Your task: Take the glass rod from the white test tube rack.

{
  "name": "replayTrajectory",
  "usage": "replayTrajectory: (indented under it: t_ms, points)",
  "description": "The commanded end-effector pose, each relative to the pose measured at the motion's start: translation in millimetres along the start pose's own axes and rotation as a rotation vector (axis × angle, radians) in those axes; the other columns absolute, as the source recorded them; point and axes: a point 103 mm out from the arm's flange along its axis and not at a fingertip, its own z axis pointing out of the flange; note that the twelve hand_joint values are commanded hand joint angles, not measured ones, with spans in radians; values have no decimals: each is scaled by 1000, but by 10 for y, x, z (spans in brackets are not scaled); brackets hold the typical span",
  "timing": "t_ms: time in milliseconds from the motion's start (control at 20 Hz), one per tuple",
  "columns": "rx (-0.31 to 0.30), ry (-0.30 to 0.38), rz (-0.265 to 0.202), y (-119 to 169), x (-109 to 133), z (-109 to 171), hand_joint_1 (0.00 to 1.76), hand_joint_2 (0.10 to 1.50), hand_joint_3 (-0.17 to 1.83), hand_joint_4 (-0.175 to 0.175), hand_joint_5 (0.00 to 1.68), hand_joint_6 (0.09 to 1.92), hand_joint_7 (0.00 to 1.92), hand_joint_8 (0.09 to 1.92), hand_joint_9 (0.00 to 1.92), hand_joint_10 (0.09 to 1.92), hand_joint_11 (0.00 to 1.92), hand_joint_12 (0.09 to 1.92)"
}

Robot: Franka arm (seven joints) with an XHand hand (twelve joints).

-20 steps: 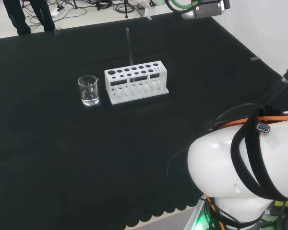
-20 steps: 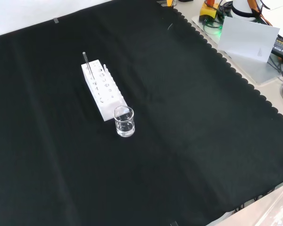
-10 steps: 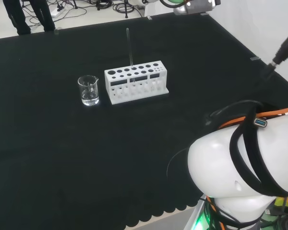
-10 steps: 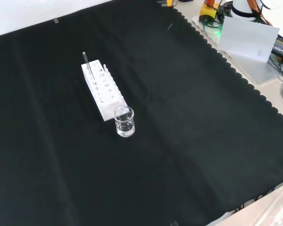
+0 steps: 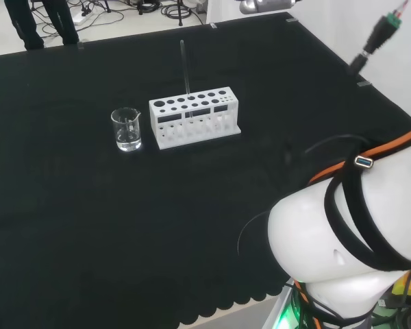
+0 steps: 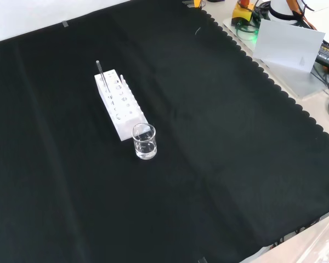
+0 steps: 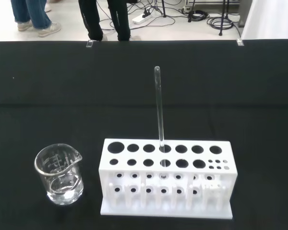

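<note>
A: Where's the glass rod (image 7: 158,108)?

B: Upright in a far-row hole of the white rack (image 7: 165,177), roughly mid-length. In the head view the rod (image 5: 184,66) sticks up well above the rack (image 5: 194,116); the front view has the rod's top just past the rack's (image 6: 119,103) far end. Nothing is touching it.

A: How will it handle?

B: My guess — light, stiff, slick and brittle. Thin and clear, so easy to misjudge. I'd pinch the bare length above the rack, not the very tip, and pull straight up along its axis; any sideways load could lever it against the hole or tip the rack.

A: Hand state?

B: Cannot tell — the fingers aren't visible, so I won't say open or closed.

A: Containers?

B: The rack's other holes look empty from the wrist view. A small glass beaker (image 7: 59,174) stands on the bench (image 5: 89,226) just left of the rack in the head view, apart from it. Looks like a little clear liquid in the bottom, but I can't be sure. Beaker (image 6: 144,141) sits near the rack's near end in the front view.
</note>
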Motion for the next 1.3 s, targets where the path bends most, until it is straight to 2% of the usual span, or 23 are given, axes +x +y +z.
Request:
replayTrajectory:
  t_ms: [50,400,550,900,1300]
  points:
    - [-13,13,-30,537,-112,24,547,877,279,-56,8,87,27,751,117,858,0,1414]
    - [15,10,-47,982,-92,230,553,877,282,-58,19,87,39,761,125,857,0,1420]
    - [7,32,-49,1146,-111,287,555,878,284,-60,27,87,47,767,148,864,0,1419]
    - [7,37,-65,1507,-110,428,552,880,296,-66,55,87,81,790,248,865,4,1491]
    - [19,42,-87,1935,-88,793,538,891,306,-67,98,87,122,808,255,859,10,1491]
